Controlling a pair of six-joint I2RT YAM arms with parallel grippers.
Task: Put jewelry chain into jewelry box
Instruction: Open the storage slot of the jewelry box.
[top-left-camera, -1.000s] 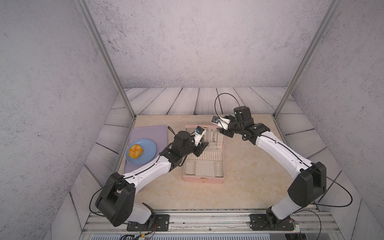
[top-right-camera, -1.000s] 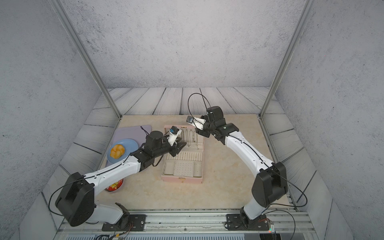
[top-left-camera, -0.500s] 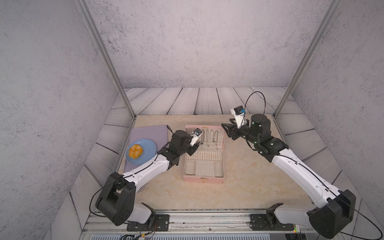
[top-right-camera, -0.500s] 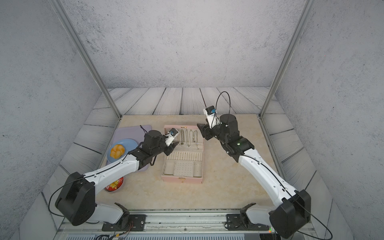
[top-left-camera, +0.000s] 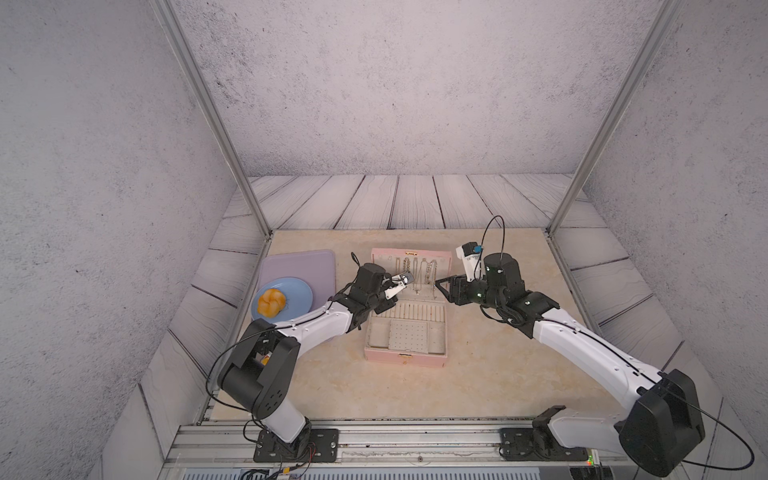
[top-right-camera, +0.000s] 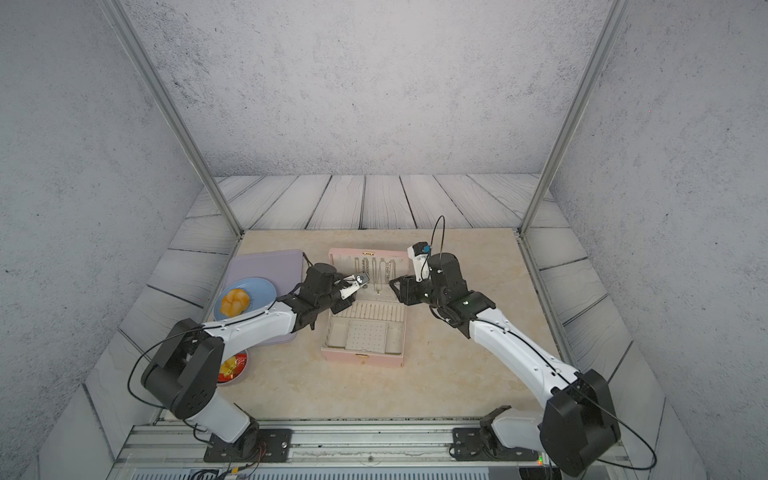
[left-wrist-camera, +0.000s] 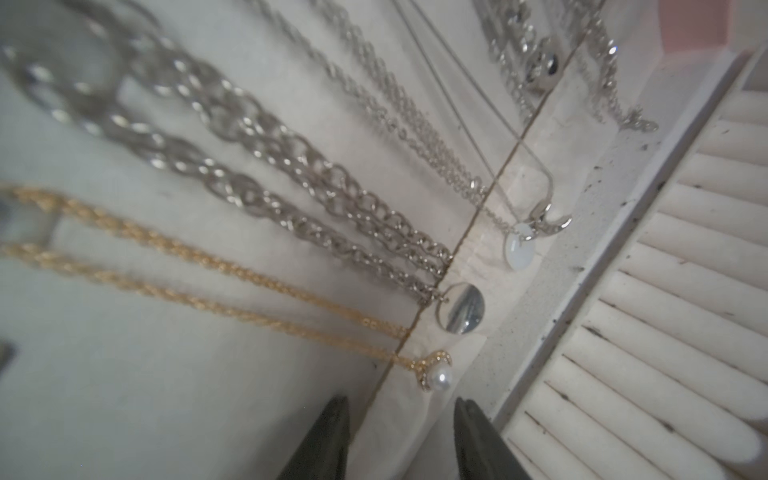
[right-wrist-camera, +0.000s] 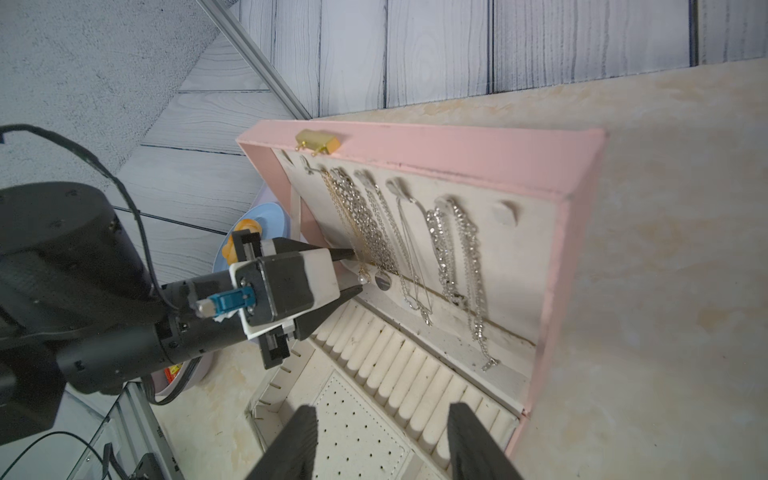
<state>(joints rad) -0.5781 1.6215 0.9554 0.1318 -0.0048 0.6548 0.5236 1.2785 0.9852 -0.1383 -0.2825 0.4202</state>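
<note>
The spread, empty left claw (right-wrist-camera: 353, 272) points at the lower end of the chain (right-wrist-camera: 366, 224) running along the lid of the box (right-wrist-camera: 457, 158).

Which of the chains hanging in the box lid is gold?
The rope-twist chain ending in a pearl, at the row's end nearest the left end effector; the others are silver.
</note>
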